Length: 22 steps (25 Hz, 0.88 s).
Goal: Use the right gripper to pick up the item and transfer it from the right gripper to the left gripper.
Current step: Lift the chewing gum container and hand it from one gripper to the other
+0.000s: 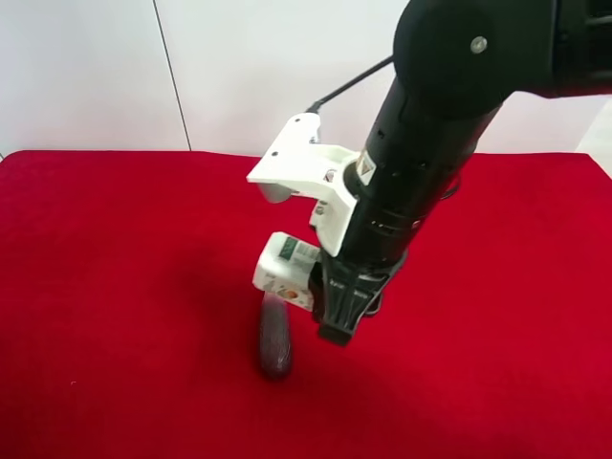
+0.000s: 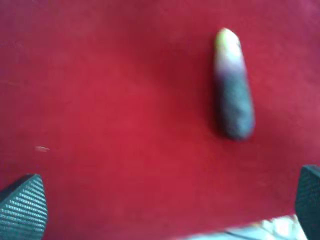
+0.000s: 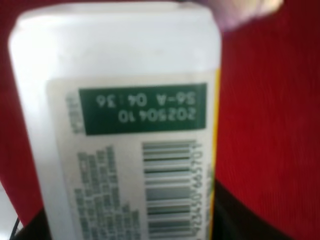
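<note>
The item, a small white carton with a green label, hangs above the red cloth, held at its side by my right gripper, the one on the thick black arm with the white bracket. The jaws are shut on it. In the right wrist view the carton fills the picture, showing its green label and barcode, with a dark finger beside it. My left gripper is open and empty, its ribbed fingertips wide apart over the cloth. It does not show in the exterior high view.
A dark purple eggplant lies on the red cloth just below the carton; it also shows in the left wrist view. A pale strip shows at that view's edge. A white wall stands behind the table.
</note>
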Available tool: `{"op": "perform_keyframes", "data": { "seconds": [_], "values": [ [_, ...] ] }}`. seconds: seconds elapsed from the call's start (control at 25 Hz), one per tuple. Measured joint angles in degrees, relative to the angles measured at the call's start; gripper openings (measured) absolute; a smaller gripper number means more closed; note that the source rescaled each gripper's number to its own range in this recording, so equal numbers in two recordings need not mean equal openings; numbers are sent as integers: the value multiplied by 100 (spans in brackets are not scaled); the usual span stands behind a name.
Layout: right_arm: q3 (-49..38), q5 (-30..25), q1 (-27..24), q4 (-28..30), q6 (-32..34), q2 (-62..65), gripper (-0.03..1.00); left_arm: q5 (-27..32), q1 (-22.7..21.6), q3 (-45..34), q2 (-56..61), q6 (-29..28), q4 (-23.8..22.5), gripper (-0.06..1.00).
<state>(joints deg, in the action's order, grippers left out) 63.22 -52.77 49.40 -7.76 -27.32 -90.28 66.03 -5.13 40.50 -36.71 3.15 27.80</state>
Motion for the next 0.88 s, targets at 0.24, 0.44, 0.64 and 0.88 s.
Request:
{"op": "perform_keyframes", "data": {
  "seconds": [0.24, 0.44, 0.64, 0.88],
  "values": [
    [0, 223, 74, -280, -414, 0, 0, 13, 0, 57, -1072, 620, 1242, 100],
    [0, 332, 74, -761, -855, 0, 0, 7, 0, 57, -1782, 1063, 1844, 100],
    [0, 549, 74, -1121, -1203, 0, 0, 12, 0, 57, -2339, 1375, 2189, 100],
    [0, 827, 74, -1376, -1510, 0, 0, 187, 0, 57, -2759, 1690, 2575, 100]
  ]
}}
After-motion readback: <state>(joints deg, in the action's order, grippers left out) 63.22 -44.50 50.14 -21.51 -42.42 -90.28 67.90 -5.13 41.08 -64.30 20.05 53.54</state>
